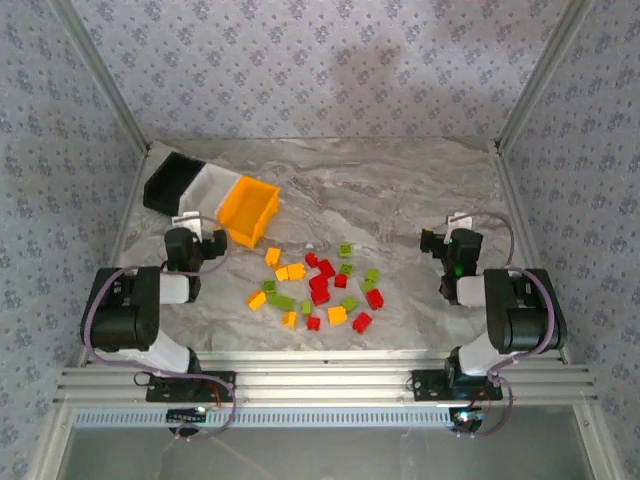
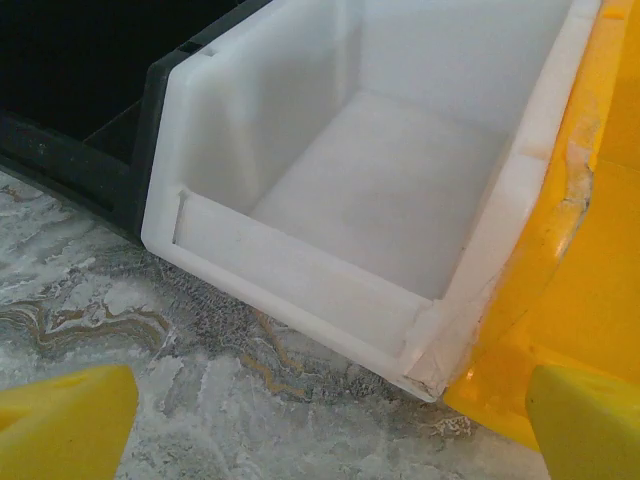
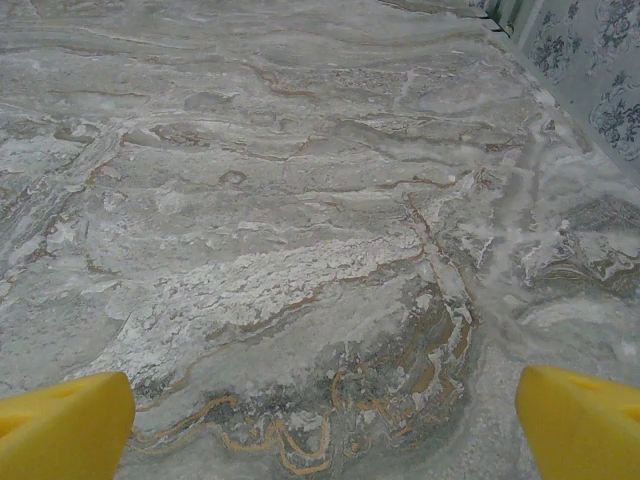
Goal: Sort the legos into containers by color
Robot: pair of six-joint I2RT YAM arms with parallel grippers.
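Several red, lime green and yellow-orange legos [image 1: 320,290] lie scattered on the marble table between the two arms. Three containers stand side by side at the back left: a black bin [image 1: 172,183], a white bin [image 1: 208,190] and an orange-yellow bin [image 1: 248,210]. My left gripper [image 1: 196,232] is open just in front of the white bin [image 2: 380,180], with the black bin [image 2: 70,110] to its left and the orange-yellow bin [image 2: 600,250] to its right. My right gripper [image 1: 448,238] is open over bare table, right of the legos. Nothing is between either pair of fingers.
Metal frame posts and patterned walls border the table [image 1: 400,190] on the left, back and right. In the right wrist view a wall strip [image 3: 580,60] runs along the table's right edge. An aluminium rail [image 1: 320,380] crosses the near edge.
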